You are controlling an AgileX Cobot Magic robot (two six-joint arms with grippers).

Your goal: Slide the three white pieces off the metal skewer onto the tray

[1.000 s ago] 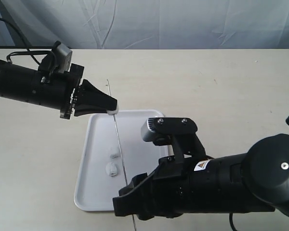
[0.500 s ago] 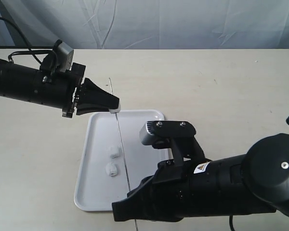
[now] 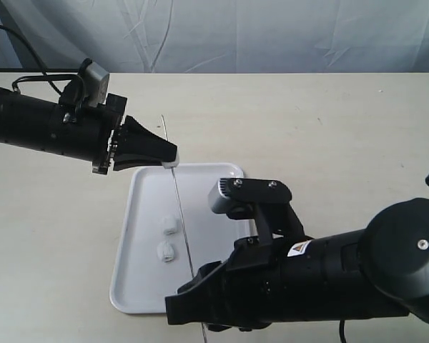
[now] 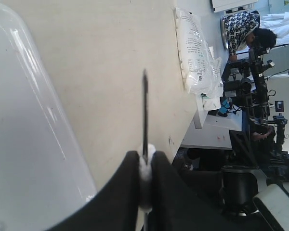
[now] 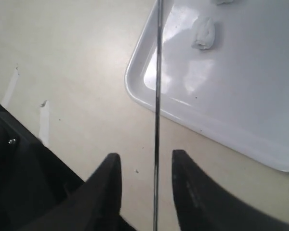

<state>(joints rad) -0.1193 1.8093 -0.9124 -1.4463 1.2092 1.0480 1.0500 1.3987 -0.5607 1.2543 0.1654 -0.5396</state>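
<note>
At the left end effector [image 3: 170,157]: fingers shut tight on 1 threaded white piece [image 3: 169,165], squeezed from both sides, just over the far rim of the tray [image 3: 139,279] as the exterior view shows it. Through that piece, the metal skewer [image 3: 180,221], thin and straight, its pointed tip poking out past the fingers over bare counter [image 3: 307,121]. From there, slanting lengthwise across the tray and on beyond its near rim.

Around the near stretch of the rod, the right end effector [image 5: 145,161]: fingers parted, a clear gap on either side of the rod in the wrist view, no contact visible there. Any grip deeper between the jaws hidden.

Lying on the tray floor, 2 loose white pieces [image 3: 170,226], close together, 1 toward the far end and the other [image 3: 164,251] just beside it toward the near end. Both just left of the rod in the exterior view, well clear of the rim.

Flat on the counter, the tray itself: white, glossy, with rounded corners and a low rim.
</note>
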